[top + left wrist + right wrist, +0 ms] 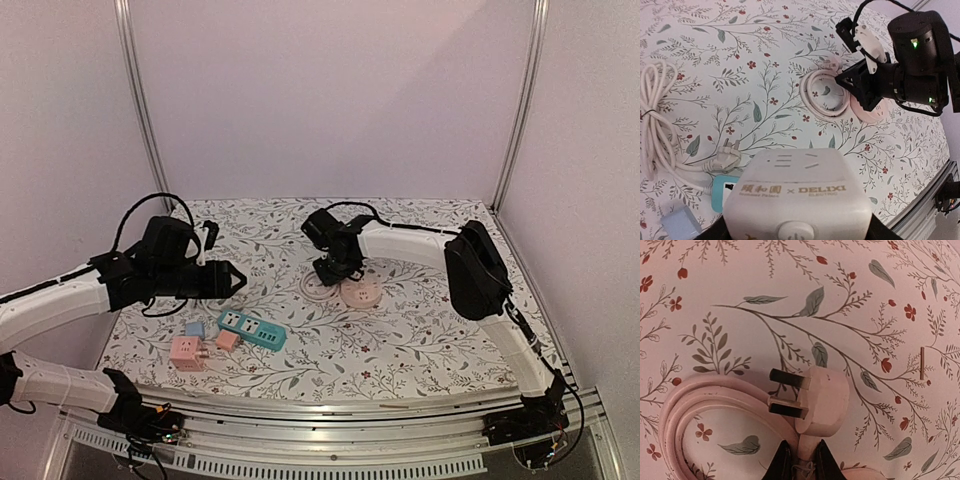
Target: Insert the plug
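Note:
My left gripper (pixel 797 234) is shut on a white socket cube (pixel 797 195) with a gold DELIXI label, its slots in view of the camera. In the top view the left gripper (pixel 228 279) hovers over the table's left side. My right gripper (pixel 801 462) is shut on the neck of a pink plug (pixel 825 397), whose flat prongs point left, low over the table. Its pink cord (pixel 715 400) coils beside it. In the top view the right gripper (pixel 335 268) is at the table's middle, next to a round pink socket (pixel 360 292).
A teal power strip (pixel 252 330), a pink cube (pixel 187 352), a small blue adapter (pixel 194 328) and a small orange one (pixel 228 340) lie at the front left. A white plug (pixel 727 157) with its cord (pixel 655 115) lies below the left gripper.

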You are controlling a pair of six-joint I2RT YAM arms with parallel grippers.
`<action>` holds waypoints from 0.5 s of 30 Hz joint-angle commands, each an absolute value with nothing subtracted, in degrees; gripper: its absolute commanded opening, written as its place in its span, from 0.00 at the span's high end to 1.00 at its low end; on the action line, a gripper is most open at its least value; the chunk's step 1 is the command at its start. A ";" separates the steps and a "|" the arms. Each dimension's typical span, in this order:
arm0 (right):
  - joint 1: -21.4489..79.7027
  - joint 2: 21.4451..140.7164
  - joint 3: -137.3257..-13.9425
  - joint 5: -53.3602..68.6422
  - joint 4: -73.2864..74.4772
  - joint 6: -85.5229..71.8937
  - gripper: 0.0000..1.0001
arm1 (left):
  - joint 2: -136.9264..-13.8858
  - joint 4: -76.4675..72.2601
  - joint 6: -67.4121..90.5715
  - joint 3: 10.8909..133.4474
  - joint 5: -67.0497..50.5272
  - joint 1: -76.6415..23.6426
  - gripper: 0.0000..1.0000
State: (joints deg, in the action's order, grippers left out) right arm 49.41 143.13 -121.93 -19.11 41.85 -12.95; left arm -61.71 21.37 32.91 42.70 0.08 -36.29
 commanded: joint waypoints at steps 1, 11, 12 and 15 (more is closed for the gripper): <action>46.64 138.71 -120.53 -22.36 47.06 -28.62 1.00 | -62.95 17.41 33.56 42.11 -1.77 -35.60 1.00; 40.29 136.86 -120.03 -16.90 50.49 -45.43 0.97 | -63.78 15.09 34.09 41.13 -2.85 -35.64 1.00; 39.69 136.78 -120.02 -15.74 50.06 -45.22 0.88 | -63.88 15.13 34.16 41.20 -2.89 -35.68 1.00; 38.28 136.44 -119.08 -13.01 48.13 -43.21 0.62 | -64.15 15.11 34.14 41.32 -2.75 -35.68 1.00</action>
